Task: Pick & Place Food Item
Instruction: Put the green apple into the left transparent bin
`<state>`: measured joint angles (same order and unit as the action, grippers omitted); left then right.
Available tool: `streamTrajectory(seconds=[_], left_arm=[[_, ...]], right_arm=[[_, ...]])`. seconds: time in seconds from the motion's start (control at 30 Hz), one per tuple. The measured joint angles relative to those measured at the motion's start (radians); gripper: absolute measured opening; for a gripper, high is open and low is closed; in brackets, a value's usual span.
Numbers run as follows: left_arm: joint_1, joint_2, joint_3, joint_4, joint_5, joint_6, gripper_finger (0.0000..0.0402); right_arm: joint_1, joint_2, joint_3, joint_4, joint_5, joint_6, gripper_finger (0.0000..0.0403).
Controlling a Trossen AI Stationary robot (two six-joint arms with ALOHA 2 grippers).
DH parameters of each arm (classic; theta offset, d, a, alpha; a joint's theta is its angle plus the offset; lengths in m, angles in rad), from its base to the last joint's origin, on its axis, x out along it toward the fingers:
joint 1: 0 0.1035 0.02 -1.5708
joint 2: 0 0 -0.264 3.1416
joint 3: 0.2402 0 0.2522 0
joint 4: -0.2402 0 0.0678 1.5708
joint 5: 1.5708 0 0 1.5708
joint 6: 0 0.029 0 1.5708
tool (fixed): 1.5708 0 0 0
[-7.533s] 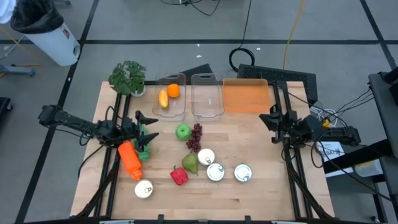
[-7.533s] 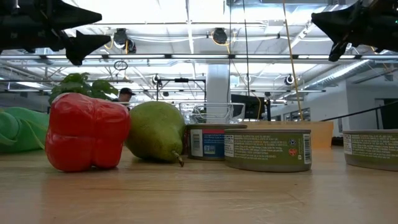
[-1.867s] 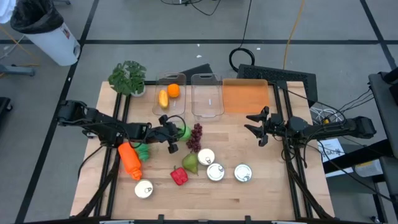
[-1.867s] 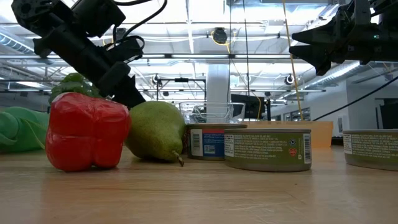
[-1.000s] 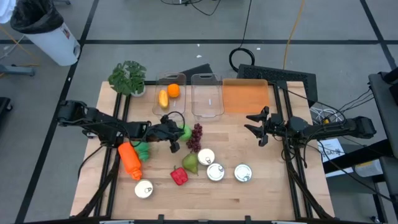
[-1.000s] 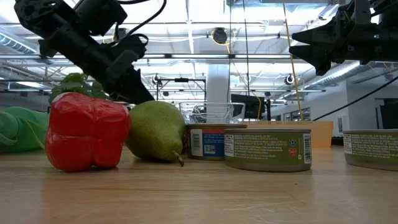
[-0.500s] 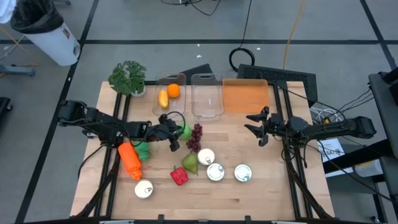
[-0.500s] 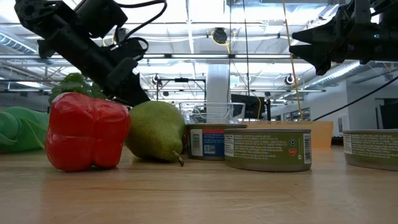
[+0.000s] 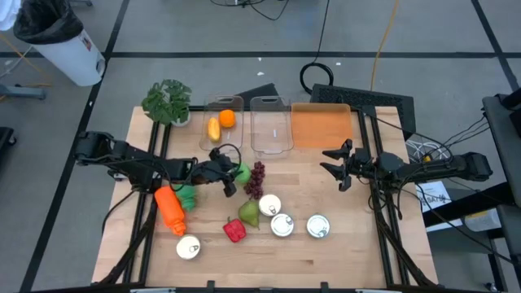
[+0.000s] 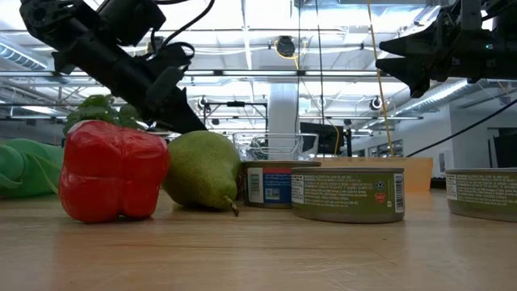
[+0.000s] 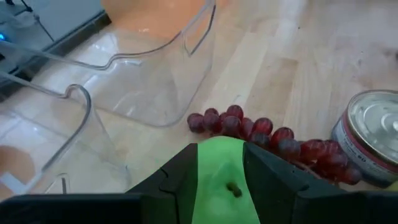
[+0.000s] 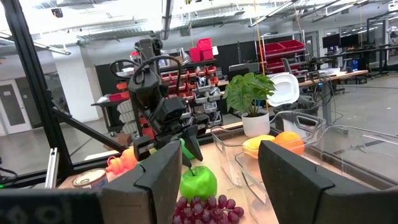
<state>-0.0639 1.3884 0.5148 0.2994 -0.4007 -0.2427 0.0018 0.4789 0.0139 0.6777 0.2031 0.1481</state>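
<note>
Green apple (image 11: pixel 222 180) sits under the left tool (image 9: pixel 229 175), left of the grapes (image 9: pixel 256 178), ready for lifting toward the far bins (image 9: pixel 271 124); right tool (image 9: pixel 334 168) waits wide, over the counter (image 9: pixel 342 244)

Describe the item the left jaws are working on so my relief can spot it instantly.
Start at the two clear bins along the table's far edge. Just in front lies a green apple, under the left gripper jaws. It touches the dark grapes and is rounder and brighter than the pear.
</note>
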Motion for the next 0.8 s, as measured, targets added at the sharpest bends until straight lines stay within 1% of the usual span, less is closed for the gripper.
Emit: streamTrajectory(seconds=[0.33, 0.57, 0.8], left_arm=[[0.001, 0.000, 0.000, -0.027, 0.005, -0.011, 0.0141], [0.022, 0.000, 0.000, -0.071, 0.000, -0.028, 0.0140], [0.022, 0.010, 0.000, -0.084, 0.024, -0.026, 0.0140]], right_arm=[[0.000, 0.000, 0.000, 0.000, 0.000, -0.003, 0.0199], [0.000, 0.000, 0.000, 0.000, 0.000, -0.003, 0.0199], [0.000, 0.000, 0.000, -0.001, 0.000, -0.003, 0.0199]])
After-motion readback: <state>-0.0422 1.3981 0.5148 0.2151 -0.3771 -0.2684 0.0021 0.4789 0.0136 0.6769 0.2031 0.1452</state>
